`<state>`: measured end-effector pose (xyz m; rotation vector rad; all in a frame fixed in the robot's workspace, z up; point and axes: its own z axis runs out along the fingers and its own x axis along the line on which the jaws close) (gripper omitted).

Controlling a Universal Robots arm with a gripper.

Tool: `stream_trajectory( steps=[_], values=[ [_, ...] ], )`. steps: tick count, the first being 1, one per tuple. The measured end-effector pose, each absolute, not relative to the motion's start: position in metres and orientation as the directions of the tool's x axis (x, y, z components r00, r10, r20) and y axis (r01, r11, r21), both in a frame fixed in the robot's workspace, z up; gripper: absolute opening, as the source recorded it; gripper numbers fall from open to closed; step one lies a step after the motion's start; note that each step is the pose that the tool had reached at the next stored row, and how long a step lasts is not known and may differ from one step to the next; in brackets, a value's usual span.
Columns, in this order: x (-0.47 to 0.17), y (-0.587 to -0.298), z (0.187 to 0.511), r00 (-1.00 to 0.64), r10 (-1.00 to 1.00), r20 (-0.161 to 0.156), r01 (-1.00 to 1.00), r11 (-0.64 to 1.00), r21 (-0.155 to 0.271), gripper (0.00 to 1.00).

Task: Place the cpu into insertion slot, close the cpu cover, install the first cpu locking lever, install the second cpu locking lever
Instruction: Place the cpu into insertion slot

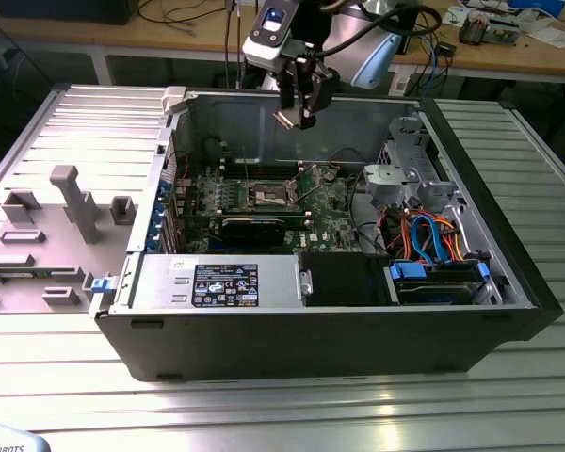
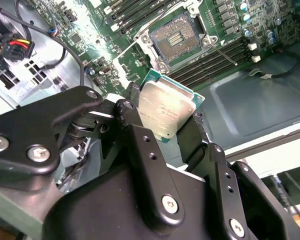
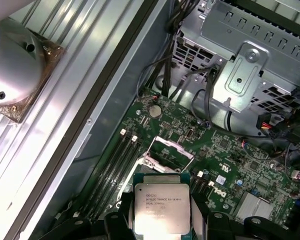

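My gripper hangs high over the open computer case, shut on the cpu, a flat square chip with a silvery top and green edge. In both wrist views the black fingers clamp two opposite sides of the cpu. On the green motherboard below lies the insertion slot, bare, with a dark pin field and a shiny metal rim; it is also seen from the exterior view as the slot. The cpu cover appears tilted up beside the slot. The chip is well above the slot and apart from it.
Memory slots run along both sides of the socket. A long black expansion card, a power supply, a metal drive cage and orange and blue cables crowd the case. A grey fixture sits outside it.
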<state>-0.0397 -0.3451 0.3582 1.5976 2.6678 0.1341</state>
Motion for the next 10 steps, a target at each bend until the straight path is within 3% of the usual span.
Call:
stream_trajectory(
  steps=[10],
  values=[
    [-0.0445, -0.3451, 0.3578, -0.396, 0.918, 0.019, 0.915, 0.393, 0.089, 0.54]
  ],
)
